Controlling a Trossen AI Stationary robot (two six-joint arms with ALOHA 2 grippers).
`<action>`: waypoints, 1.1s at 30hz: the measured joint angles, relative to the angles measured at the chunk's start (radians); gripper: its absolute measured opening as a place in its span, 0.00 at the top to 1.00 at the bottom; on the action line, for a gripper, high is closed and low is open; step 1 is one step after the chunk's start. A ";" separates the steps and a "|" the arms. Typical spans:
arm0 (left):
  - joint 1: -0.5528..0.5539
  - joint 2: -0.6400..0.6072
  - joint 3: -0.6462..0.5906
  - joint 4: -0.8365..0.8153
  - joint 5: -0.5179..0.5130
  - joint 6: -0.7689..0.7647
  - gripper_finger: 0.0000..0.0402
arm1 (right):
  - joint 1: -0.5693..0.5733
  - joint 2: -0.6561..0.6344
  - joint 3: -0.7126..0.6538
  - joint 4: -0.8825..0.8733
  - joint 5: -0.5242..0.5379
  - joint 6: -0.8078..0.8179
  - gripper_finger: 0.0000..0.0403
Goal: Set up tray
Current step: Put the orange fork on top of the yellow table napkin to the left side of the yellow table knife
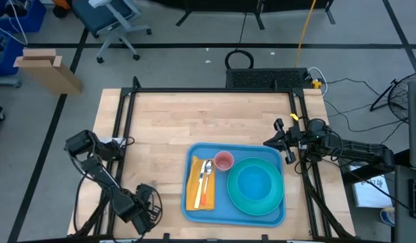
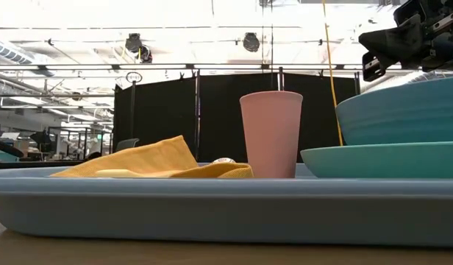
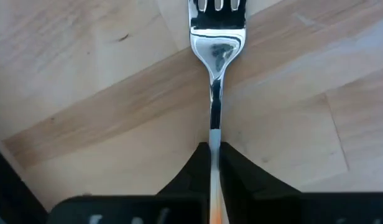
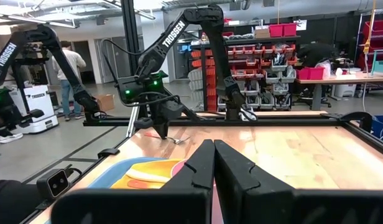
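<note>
- Over the wooden table's [image 1: 167, 121] near-left corner, the left gripper [image 3: 215, 163] is hard to read from above; the left wrist view shows its fingers [image 3: 191, 169] pinching a fork [image 3: 215, 56] by the handle, tines cut off at the frame edge.
- At the right edge, the right gripper [image 4: 213, 158] hovers just beyond the tray's far-right corner, fingers pressed together, empty.
- Toward the near-right part of the table lies the blue tray [image 1: 191, 202], carrying a yellow napkin [image 1: 196, 192] with a spoon [image 1: 206, 170], a pink cup [image 1: 224, 160] and a teal bowl [image 1: 252, 183] on a teal plate [image 1: 234, 199].
- From table height the tray rim [image 2: 212, 210] hides much of the napkin.
- Bare wood stretches across the far half and left of the tray.
</note>
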 joint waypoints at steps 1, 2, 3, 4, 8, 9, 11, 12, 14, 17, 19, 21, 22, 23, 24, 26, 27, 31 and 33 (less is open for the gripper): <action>0.009 0.000 0.000 0.002 0.004 -0.002 0.95 | 0.000 0.000 0.000 0.000 0.000 0.000 1.00; 0.019 0.000 0.000 0.002 0.009 -0.006 0.95 | 0.000 0.000 0.000 0.000 0.000 0.000 1.00; 0.028 0.000 0.000 0.000 0.015 -0.009 0.95 | 0.000 0.000 0.000 0.000 0.000 0.000 1.00; 0.037 -0.004 0.000 -0.006 0.017 -0.009 0.96 | 0.000 0.000 0.000 0.000 0.000 0.000 1.00; 0.057 -0.045 0.016 -0.051 -0.061 -0.024 0.97 | 0.000 0.000 0.000 0.000 0.000 0.000 1.00; 0.061 -0.062 0.019 -0.089 -0.160 -0.027 0.97 | 0.000 0.000 0.000 0.000 0.000 -0.001 1.00; 0.082 -0.108 0.034 -0.118 -0.300 -0.027 0.98 | 0.000 0.000 0.000 0.000 0.000 -0.004 1.00; 0.087 -0.130 0.041 -0.106 -0.377 -0.019 0.98 | 0.000 0.000 0.000 0.000 0.000 -0.005 1.00; 0.100 -0.172 0.051 -0.071 -0.455 0.014 0.98 | 0.000 0.000 0.000 0.000 -0.001 -0.007 1.00; 0.166 -0.209 0.074 -0.024 -0.547 0.137 0.98 | 0.000 0.000 0.000 0.000 -0.001 -0.007 1.00; 0.220 -0.211 0.090 0.049 -0.559 0.235 0.98 | 0.000 0.000 0.000 0.000 0.000 -0.007 1.00; 0.274 -0.211 0.097 0.137 -0.547 0.361 0.98 | 0.000 0.000 0.000 0.000 0.000 -0.007 1.00; 0.302 -0.205 0.099 0.193 -0.545 0.427 0.98 | 0.000 0.000 0.000 0.001 0.000 -0.007 1.00; 0.331 -0.199 0.100 0.266 -0.542 0.486 0.98 | 0.000 0.000 0.000 0.001 0.000 -0.007 1.00; 0.357 -0.192 0.102 0.331 -0.544 0.536 0.98 | 0.000 0.000 0.000 0.001 0.000 -0.008 1.00; 0.404 -0.174 0.103 0.429 -0.551 0.606 0.98 | 0.000 0.000 0.000 0.000 0.000 -0.007 1.00; 0.420 -0.165 0.103 0.462 -0.552 0.625 0.98 | 0.000 0.000 0.000 0.000 -0.001 -0.002 1.00; 0.461 -0.104 0.103 0.522 -0.451 0.629 0.98 | 0.000 0.001 0.000 -0.003 -0.003 -0.001 1.00; 0.483 -0.072 0.103 0.520 -0.404 0.612 0.98 | 0.000 0.001 0.000 -0.005 -0.003 -0.003 1.00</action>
